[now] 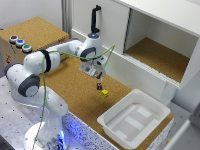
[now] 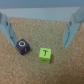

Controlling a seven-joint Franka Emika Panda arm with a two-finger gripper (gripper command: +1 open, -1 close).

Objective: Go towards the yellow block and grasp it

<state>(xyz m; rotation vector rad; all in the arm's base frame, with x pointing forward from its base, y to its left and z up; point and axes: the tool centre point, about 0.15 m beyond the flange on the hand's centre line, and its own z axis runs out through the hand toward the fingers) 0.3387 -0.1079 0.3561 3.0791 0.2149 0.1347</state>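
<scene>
The yellow block [image 1: 105,92] is a tiny bright yellow-green cube lying on the cork board. A small dark purple-black block [image 1: 99,86] lies close beside it. In the wrist view the yellow block [image 2: 44,54] shows a dark mark on its top face, and the dark block [image 2: 22,46] sits apart from it. My gripper [image 1: 98,75] hangs above both blocks, a little nearer the dark one. Its fingers [image 2: 70,33] stand wide apart with nothing between them. The gripper [image 2: 39,31] touches neither block.
A white plastic tray [image 1: 134,119] stands on the exterior view's right of the blocks. Behind the arm a white cabinet [image 1: 160,45] has an open cork-floored compartment. A box with coloured buttons [image 1: 20,43] sits at the far left.
</scene>
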